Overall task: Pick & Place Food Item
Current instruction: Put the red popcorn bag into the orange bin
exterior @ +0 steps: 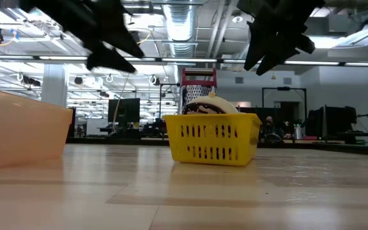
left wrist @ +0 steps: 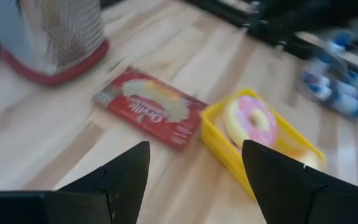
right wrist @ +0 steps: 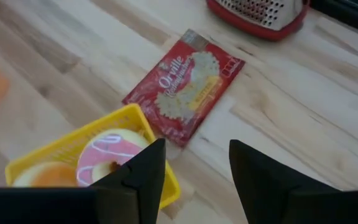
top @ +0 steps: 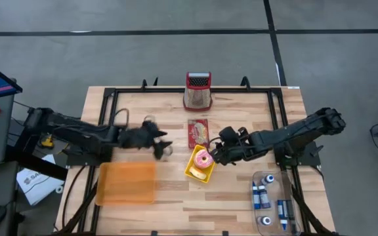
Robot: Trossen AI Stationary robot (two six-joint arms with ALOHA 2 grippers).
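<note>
A yellow basket (top: pixel 199 168) stands mid-table and holds a pink-iced donut (top: pixel 204 158) and an orange-coloured piece (right wrist: pixel 48 176). A red popcorn packet (top: pixel 198 132) lies flat just beyond the basket. My left gripper (top: pixel 165 147) hovers open above the table to the left of the basket and has nothing between its fingers (left wrist: pixel 126 168). My right gripper (top: pixel 218 155) hovers open at the basket's right side, above the donut's edge, also with nothing in it. In the low view both grippers hang well above the basket (exterior: pixel 213 137).
A steel grater with a red base (top: pixel 199 90) stands at the far edge. An orange tray (top: pixel 126 183) lies near left. A clear bin of small bottles (top: pixel 272 204) sits near right. Bare wood lies between the tray and the basket.
</note>
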